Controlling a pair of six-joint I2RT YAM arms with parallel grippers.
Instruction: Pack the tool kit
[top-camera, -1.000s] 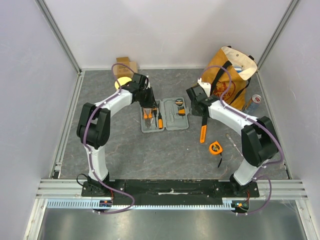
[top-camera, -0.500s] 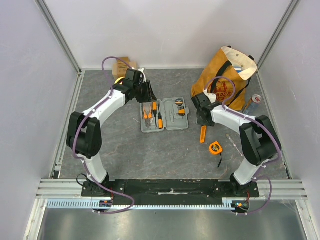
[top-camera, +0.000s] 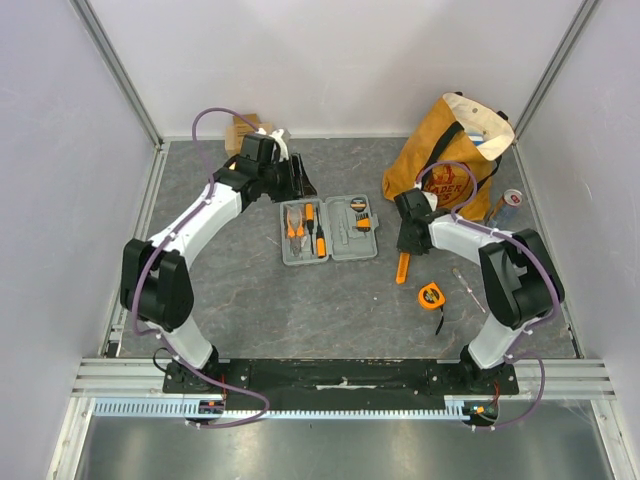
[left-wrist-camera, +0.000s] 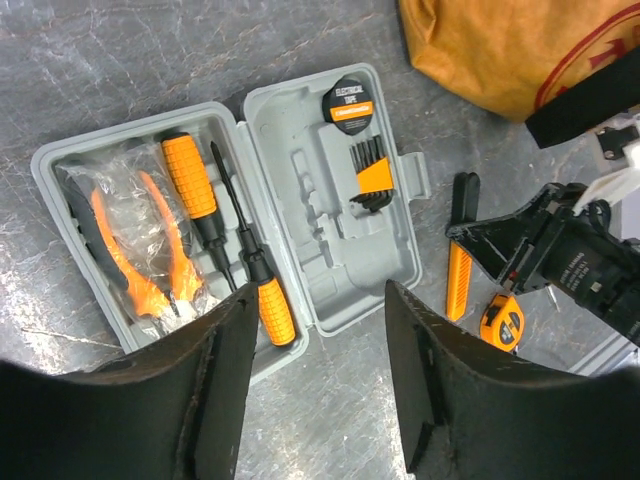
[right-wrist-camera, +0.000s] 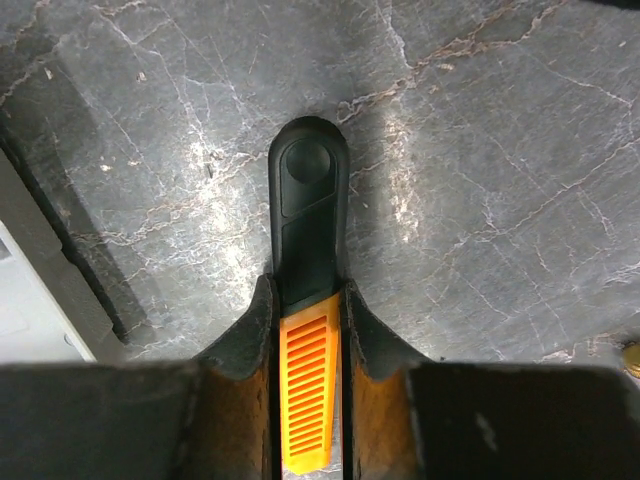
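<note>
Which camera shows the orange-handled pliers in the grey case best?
The left wrist view: the pliers lie large and sharp in the case's left half. The top view shows them only as small orange specks; the right wrist view misses them.

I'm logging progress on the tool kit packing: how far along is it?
Done: pliers, two screwdrivers, hex keys and a tape roll sit in the open case. In hand: the right gripper has its fingers closed on an orange-and-black tool lying on the table; the left gripper hovers open and empty. Left: that tool, the tape measure, the thin clear-handled screwdriver, then closing the case.
</note>
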